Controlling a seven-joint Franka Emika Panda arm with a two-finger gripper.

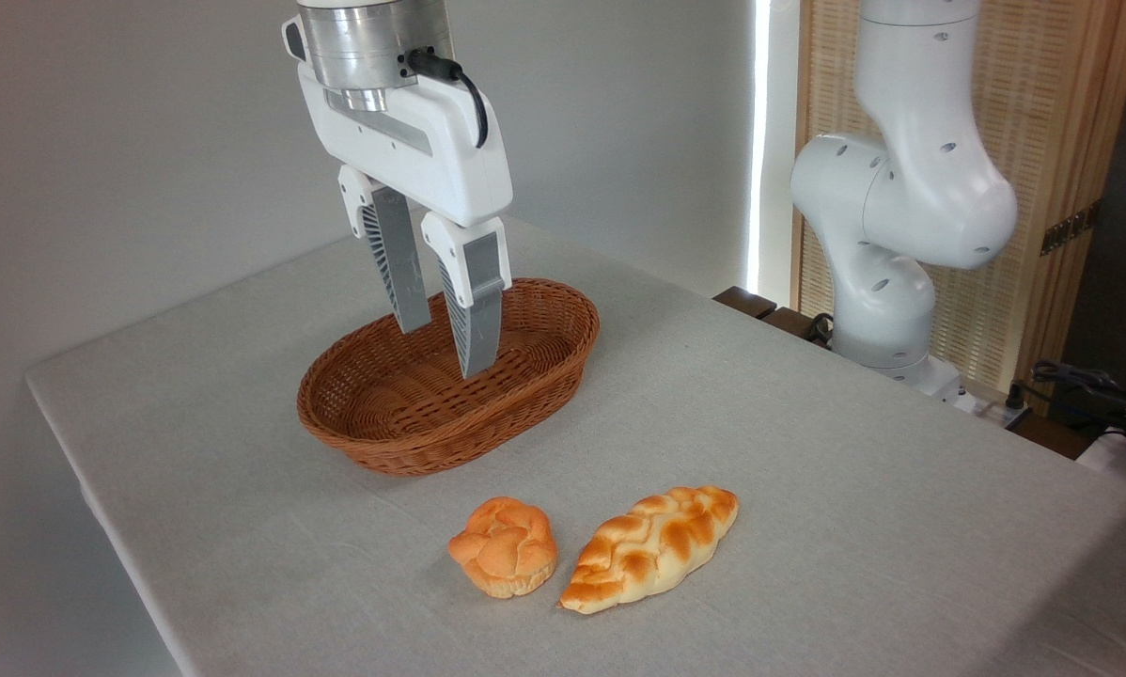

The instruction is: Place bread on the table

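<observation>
A white robot gripper [447, 350] hangs above an empty wicker basket [535, 376] at the table's centre, its two grey fingers spread apart and holding nothing. The braided bread [652, 547] lies flat on the grey-clothed table [807, 442] at about five o'clock from the basket, just beside a small round bun [505, 546]. With the loaf already out on the cloth, the task looks complete.

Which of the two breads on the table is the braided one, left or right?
The right one: the loaf is long and braided with tapered ends. The bun to its left is small, round and knotted.
</observation>
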